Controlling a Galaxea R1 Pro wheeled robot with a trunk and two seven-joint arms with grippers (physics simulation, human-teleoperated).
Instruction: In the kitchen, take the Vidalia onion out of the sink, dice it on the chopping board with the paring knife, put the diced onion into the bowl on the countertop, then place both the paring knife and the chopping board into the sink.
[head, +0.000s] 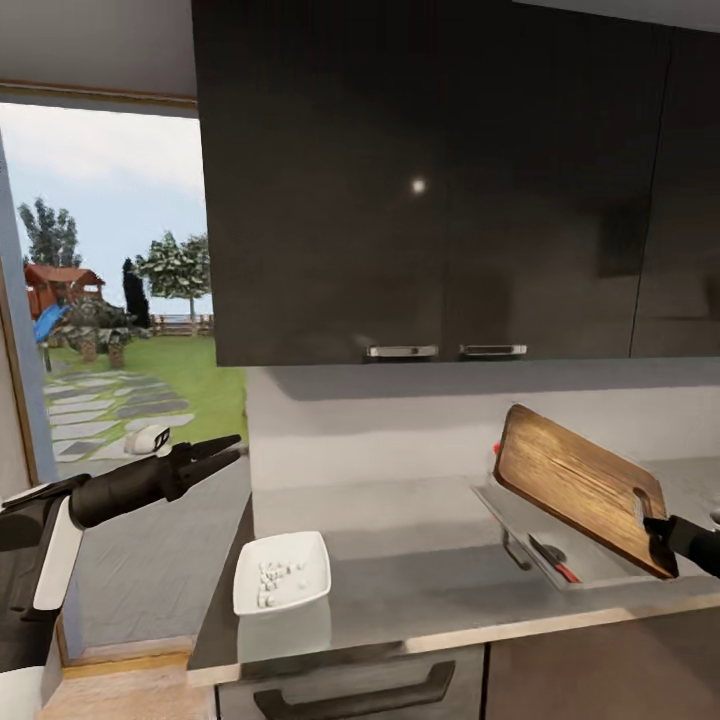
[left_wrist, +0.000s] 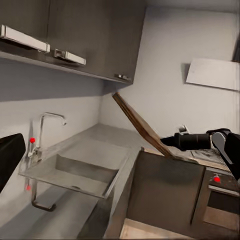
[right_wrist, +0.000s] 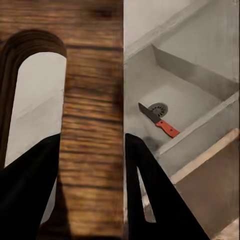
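Note:
The chopping board (head: 575, 483) hangs tilted over the sink (head: 520, 520), with my right gripper (head: 657, 528) shut on its slot-handle end. In the right wrist view the board (right_wrist: 92, 125) runs between the two dark fingers (right_wrist: 150, 195). Inside the basin, next to the drain, the paring knife (right_wrist: 159, 120) lies flat; its reddish handle (head: 566, 573) shows below the board. The white bowl (head: 282, 585) stands on the countertop (head: 420, 590) with small white onion pieces in it. My left gripper (head: 235, 447) is raised beyond the counter's left end, open and empty. From there the board (left_wrist: 142, 127) and sink (left_wrist: 75, 172) show.
Dark wall cabinets (head: 440, 180) hang above the counter. A chrome tap (left_wrist: 47, 130) with a red knob stands at the sink's back. A window opening with a garden view (head: 110, 290) is at the left. An oven front (left_wrist: 220, 197) sits beyond the sink.

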